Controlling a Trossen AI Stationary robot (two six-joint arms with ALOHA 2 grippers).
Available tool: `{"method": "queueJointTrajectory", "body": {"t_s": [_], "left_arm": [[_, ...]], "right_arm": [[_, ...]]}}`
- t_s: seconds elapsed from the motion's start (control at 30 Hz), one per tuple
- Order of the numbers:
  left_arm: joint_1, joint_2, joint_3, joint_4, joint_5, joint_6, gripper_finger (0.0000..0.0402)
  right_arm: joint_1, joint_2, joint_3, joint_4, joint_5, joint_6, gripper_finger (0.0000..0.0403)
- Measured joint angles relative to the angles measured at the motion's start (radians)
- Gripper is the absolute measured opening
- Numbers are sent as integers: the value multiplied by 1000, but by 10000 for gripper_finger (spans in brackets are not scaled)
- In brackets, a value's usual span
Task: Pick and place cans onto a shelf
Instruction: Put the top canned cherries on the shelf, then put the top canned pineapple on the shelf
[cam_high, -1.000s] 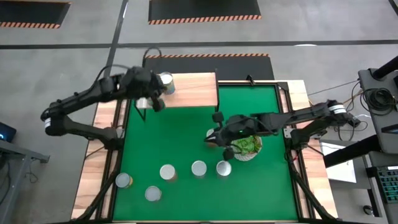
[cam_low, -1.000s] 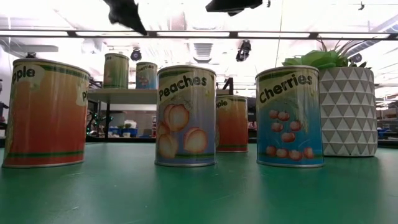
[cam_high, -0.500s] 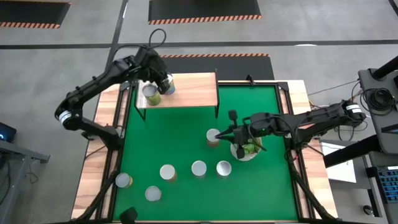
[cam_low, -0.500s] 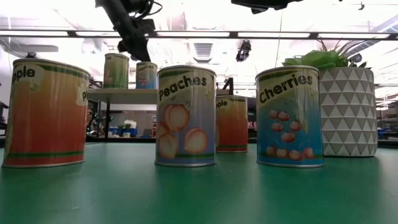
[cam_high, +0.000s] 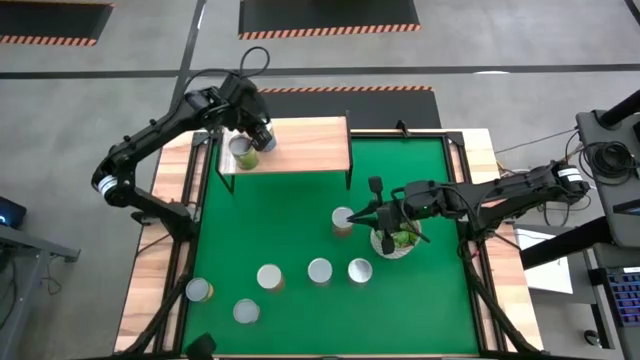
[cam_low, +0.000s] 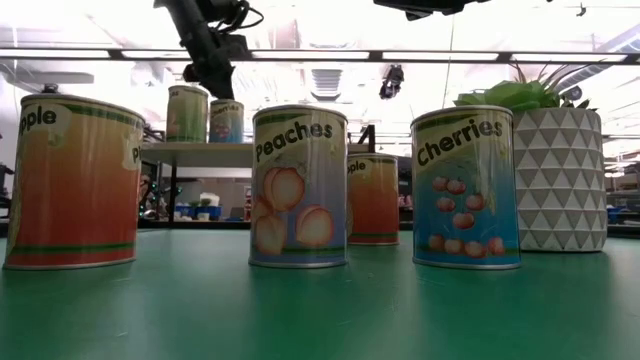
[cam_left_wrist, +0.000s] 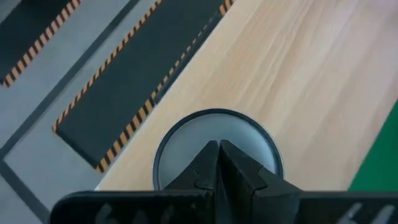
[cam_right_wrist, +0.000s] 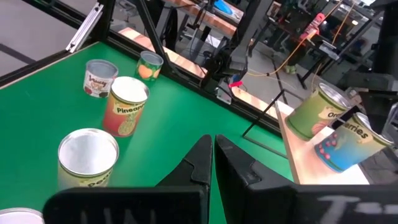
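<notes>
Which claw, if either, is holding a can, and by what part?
Neither. The left claw is shut empty above a can on the shelf; the right claw is shut empty over the mat.

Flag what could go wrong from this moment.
The left gripper, shut, hangs right over a can on the shelf, beside a second can; dropping or swinging could topple either off the edge. The right gripper, shut, sits above the plant pot near another can and might clip them.
</notes>
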Motion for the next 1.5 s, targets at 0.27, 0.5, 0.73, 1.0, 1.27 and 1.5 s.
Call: {"method": "queueJointTrajectory", "body": {"t_s": [0.27, 0.5, 0.73, 1.0, 1.27, 1.5], "left_arm": [[0, 0, 36, -85, -24, -14, 0], [0, -1, 29, -119, -159, -17, 0], [0, -2, 29, -151, -230, -36, 0], [0, -7, 29, -179, -266, -44, 0], [0, -47, 26, -211, -256, -55, 0], [0, -71, 26, -183, -256, -58, 0]], "right_arm": [[0, 0, 0, -1, 0, 6, 9], [0, 0, 0, -1, 0, 15, 9], [0, 0, 0, -1, 0, 15, 9], [0, 0, 0, -2, 0, 15, 9], [0, 1, 0, -6, 0, 13, 9], [0, 1, 0, -6, 0, 13, 9]]}}
